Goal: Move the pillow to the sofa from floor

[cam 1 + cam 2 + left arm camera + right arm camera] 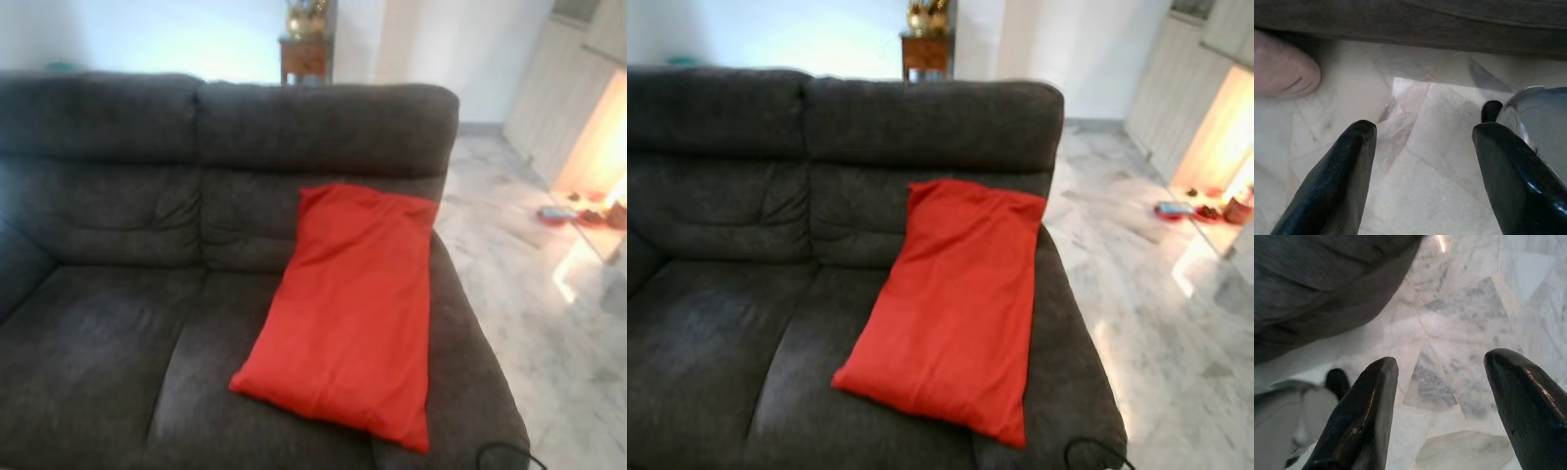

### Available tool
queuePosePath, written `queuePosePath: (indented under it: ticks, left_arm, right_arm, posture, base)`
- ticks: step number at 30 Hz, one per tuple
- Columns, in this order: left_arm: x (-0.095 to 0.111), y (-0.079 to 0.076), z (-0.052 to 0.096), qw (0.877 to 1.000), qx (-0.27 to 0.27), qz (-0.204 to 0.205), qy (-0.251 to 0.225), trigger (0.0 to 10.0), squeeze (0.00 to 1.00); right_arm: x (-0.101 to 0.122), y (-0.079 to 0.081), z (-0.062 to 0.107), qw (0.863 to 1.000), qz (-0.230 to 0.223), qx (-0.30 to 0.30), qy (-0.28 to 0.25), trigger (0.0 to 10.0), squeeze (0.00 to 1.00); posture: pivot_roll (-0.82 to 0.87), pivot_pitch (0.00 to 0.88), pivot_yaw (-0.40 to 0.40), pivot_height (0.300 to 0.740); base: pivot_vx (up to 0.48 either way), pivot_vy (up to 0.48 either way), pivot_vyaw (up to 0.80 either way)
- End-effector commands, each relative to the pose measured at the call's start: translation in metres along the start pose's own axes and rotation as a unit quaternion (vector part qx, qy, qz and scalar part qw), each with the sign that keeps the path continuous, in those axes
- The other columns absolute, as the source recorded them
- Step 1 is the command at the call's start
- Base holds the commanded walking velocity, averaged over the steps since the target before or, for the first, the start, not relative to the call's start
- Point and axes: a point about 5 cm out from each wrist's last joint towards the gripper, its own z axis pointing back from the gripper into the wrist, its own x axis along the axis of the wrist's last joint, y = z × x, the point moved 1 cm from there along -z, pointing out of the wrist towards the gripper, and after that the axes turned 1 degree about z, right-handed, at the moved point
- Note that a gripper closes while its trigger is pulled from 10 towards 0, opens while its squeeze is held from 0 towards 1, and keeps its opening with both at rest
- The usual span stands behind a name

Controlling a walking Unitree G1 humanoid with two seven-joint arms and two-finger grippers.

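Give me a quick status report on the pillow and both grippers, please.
Left gripper open, empty, over marble floor. Right gripper open, empty, likewise. Red pillow on sofa, leaning on backrest by the right armrest. Nothing in the way.

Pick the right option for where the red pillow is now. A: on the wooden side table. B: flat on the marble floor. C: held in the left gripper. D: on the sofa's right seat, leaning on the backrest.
D: the red pillow lies on the sofa, its top edge propped against the backrest.
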Motion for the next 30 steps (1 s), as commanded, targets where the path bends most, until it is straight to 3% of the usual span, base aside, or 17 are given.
queuePosePath:
  ticks: [1,9,20,30]
  left_arm:
    - [-0.0041,0.0011,0.0010,1.000,0.002,-0.002,0.009,10.0,0.00]
    - [-0.0053,0.0006,0.0012,1.000,0.001,0.000,0.012,10.0,0.00]
    - [-0.0044,0.0018,0.0012,1.000,0.001,0.000,0.009,10.0,0.00]
    - [-0.0021,0.0002,0.0006,1.000,0.000,-0.001,0.003,10.0,0.00]
  right_arm:
    - [0.0063,0.0015,-0.0006,1.000,0.004,0.004,-0.011,10.0,0.00]
    - [0.0092,0.0066,-0.0005,0.999,0.021,0.021,-0.020,10.0,0.00]
    - [0.0074,0.0081,-0.0004,0.999,0.027,0.027,-0.015,10.0,0.00]
    - [0.0067,0.0071,-0.0005,0.999,0.023,0.027,-0.013,10.0,0.00]
  posture:
    - [0.03,0.000,0.011,0.740]
    - [0.03,0.000,0.010,0.740]
    - [0.03,0.000,0.008,0.740]
    - [0.03,0.000,0.009,0.740]
  base:
    - [0.000,0.296,0.00]
    - [0.000,0.296,0.00]
    - [0.000,0.295,0.69]
    - [0.000,0.296,0.00]
